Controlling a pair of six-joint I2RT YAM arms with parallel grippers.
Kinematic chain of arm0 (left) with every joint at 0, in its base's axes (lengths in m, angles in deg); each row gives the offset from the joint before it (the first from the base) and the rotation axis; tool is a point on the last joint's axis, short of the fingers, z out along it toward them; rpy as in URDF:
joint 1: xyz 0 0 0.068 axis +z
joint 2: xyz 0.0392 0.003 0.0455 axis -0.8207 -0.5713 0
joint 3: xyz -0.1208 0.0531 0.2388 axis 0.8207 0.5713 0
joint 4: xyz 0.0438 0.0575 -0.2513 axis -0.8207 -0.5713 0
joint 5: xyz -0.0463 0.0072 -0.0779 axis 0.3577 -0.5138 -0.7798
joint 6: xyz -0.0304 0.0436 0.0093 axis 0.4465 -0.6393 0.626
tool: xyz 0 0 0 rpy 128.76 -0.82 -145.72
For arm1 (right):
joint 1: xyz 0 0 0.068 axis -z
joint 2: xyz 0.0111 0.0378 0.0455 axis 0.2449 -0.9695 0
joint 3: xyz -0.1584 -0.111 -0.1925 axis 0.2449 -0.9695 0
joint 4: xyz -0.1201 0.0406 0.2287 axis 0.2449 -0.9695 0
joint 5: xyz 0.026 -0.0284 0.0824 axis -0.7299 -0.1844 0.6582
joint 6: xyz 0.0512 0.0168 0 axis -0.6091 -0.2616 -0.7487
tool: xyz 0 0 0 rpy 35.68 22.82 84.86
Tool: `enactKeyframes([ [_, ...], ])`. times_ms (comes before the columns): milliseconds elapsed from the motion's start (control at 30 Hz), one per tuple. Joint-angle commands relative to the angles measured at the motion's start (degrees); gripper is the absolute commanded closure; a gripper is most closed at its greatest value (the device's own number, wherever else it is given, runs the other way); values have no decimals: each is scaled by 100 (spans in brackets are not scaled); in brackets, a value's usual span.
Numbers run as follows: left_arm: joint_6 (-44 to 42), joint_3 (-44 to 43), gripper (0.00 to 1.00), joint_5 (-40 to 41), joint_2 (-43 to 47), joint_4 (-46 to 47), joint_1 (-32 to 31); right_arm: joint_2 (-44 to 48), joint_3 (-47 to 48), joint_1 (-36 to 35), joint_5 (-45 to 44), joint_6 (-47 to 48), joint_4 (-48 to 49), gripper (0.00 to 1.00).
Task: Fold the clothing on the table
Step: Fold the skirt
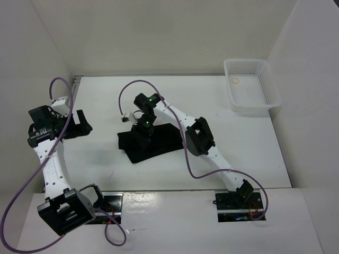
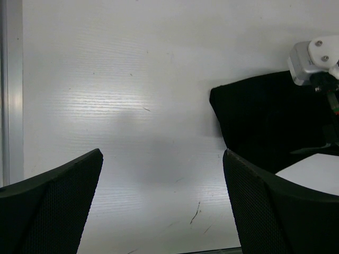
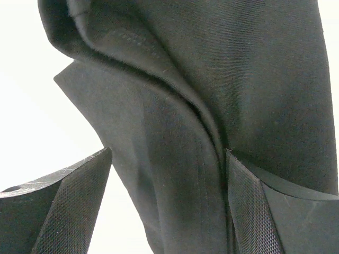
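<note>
The black clothing [image 1: 159, 144] lies rumpled near the middle of the white table [image 1: 100, 159]. My right gripper [image 1: 139, 139] is down on the clothing's left part. In the right wrist view its fingers [image 3: 71, 203] stand wide apart, and a raised fold of the clothing [image 3: 175, 121] runs between them; the right gripper [image 3: 168, 153] is open and the right-hand pad touches the fold's side. My left gripper [image 1: 87, 123] hovers at the table's left side, apart from the cloth. Seen from the left wrist, the left gripper [image 2: 163, 154] is open over bare table, with the clothing [image 2: 259, 116] ahead to the right.
A white mesh basket [image 1: 252, 108] stands at the back right corner with a small ring inside. White walls close in the table on the left, back and right. A metal rail [image 2: 10, 90] runs along the table's left edge. The right arm's white wrist camera [image 2: 312, 61] hangs over the cloth.
</note>
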Motion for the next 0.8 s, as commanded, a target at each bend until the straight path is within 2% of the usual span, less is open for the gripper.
enactKeyframes([
  [0, -130, -6, 0, -162, -13, 150, 44, 601, -339, -96, 192, 196, -206, 12],
  [267, -235, -6, 0, -407, -118, 98, 44, 839, -471, -96, 245, 144, -206, 12],
  [367, -480, -6, 0, -759, -320, -17, 44, 786, -419, -96, 306, 38, -206, 12],
  [433, -673, -119, 4, -882, -724, -183, -61, 786, -418, -96, 306, -23, -206, 12],
  [500, -727, -225, 9, -935, -1301, -236, -298, 857, -418, -96, 306, -23, -206, 12],
  [533, -788, -226, 20, -935, -1497, -297, -395, 909, -418, -96, 306, -23, -206, 12],
  [667, -1034, -515, 44, -1013, -2612, -455, -948, 1024, -611, -96, 306, -76, -206, 12],
  [767, -1035, -516, 44, -795, -2755, -167, -1212, 1138, -805, -96, 306, -76, -206, 12],
])
